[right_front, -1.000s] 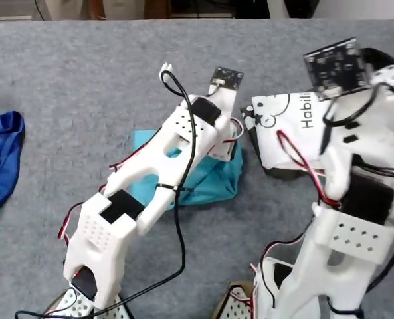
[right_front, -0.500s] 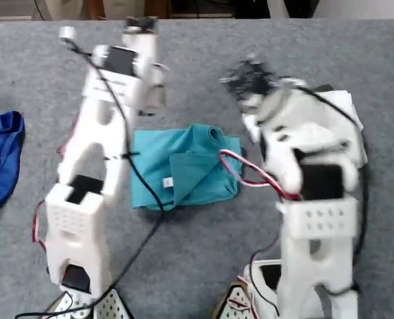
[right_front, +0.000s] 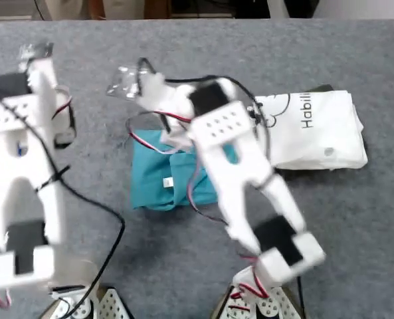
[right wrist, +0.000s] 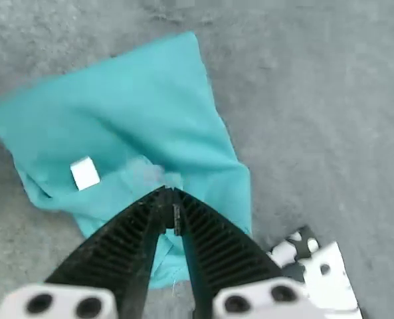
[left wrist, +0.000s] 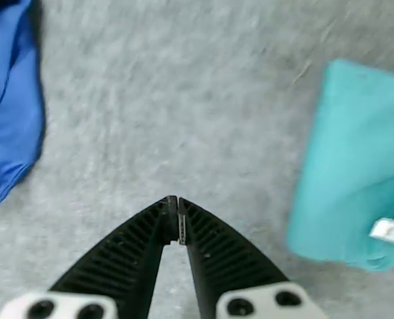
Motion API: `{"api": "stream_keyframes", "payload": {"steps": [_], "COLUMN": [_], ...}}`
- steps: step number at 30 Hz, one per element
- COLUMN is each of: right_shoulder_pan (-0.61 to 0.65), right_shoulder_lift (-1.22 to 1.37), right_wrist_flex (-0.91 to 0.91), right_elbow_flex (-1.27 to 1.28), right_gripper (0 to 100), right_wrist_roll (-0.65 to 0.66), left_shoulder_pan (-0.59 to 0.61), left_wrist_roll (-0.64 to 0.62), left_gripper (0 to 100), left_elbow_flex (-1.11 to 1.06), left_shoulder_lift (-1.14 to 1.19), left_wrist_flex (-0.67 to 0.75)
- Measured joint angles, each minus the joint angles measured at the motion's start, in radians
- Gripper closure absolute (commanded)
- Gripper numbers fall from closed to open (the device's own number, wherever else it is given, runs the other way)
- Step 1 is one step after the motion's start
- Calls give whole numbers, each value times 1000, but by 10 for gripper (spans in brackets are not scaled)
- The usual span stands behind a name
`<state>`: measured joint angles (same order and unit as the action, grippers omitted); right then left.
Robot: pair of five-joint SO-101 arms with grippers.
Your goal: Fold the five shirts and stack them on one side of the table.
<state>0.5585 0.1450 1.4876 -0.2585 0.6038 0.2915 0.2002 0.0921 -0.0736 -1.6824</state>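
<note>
Left tool (left wrist: pixel 176 221) now farther left above the grey felt table (right_front: pixel 316 53)

The worktop (right_front: pixel 356 219) is covered edge to edge w/ a grey, felt-like fabric; a fine fuzzy nap is seen in the wrist views. Beyond the far edge a narrow strip of the room is seen: brown wooden pieces (right_front: pixel 158 8) approx. mid-way, a dark area (right_front: pixel 250 8) just beside them, and a pale surface (right_front: pixel 359 8) towards one corner.
</note>
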Motion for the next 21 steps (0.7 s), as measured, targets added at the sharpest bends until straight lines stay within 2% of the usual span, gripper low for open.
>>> {"api": "stream_keyframes", "payload": {"steps": [6, 14, 21], "right_shoulder_pan": [2, 0, 41], "right_shoulder_lift": [299, 572, 595], "right_wrist_flex": [87, 204, 276], "right_elbow_flex": [-245, -494, -621], "right_gripper": [996, 996, 996], "right_wrist_roll": [0, 0, 0], "left_shoulder_pan": [129, 140, 140], "left_wrist_roll": [43, 87, 87], "left_gripper": [980, 980, 980], "left_elbow_flex": [-279, -497, -600], "left_shoulder_lift": [-256, -416, -463], "left_wrist_flex": [32, 44, 46]}}
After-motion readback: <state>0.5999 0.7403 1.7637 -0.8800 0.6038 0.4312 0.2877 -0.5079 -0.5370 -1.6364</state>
